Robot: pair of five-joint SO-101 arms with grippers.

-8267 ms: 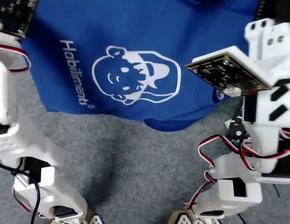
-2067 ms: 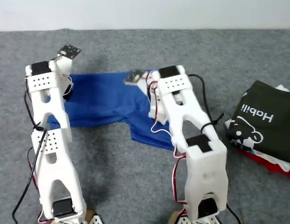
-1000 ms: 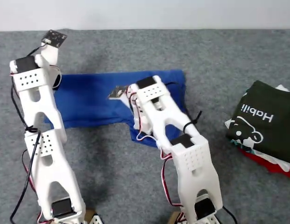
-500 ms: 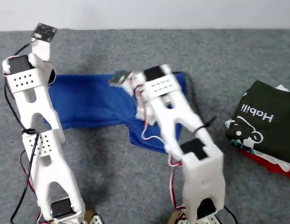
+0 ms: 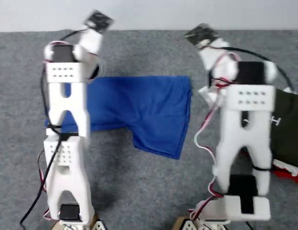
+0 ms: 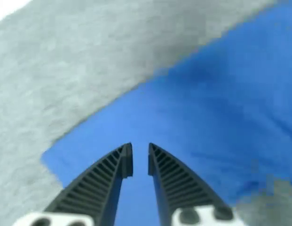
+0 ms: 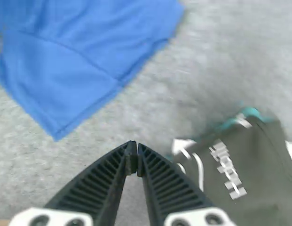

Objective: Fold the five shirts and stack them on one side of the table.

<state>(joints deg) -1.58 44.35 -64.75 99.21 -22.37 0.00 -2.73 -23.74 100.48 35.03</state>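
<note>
A blue shirt [image 5: 139, 105] lies partly folded on the grey table [image 5: 139, 191], left of the middle. My left gripper [image 6: 140, 162] hovers over the blue shirt [image 6: 207, 94] near its edge, open by a narrow gap with nothing in it. My right gripper [image 7: 134, 157] is shut on nothing above bare table, between the blue shirt [image 7: 75, 56] and a dark green folded shirt [image 7: 240, 165]. That dark green shirt [image 5: 285, 129] tops a stack at the right edge, with a red shirt [image 5: 288, 173] under it.
The left arm [image 5: 67, 96] stands over the blue shirt's left part. The right arm [image 5: 247, 110] rises between the shirt and the stack, partly covering the stack. Bare grey table lies in front of the shirt and behind it up to the far edge [image 5: 149, 31].
The right arm has swung off the blue shirt to the right, toward the stack. The left arm has shifted right over the shirt's left part. The shirt's right half now lies uncovered.
</note>
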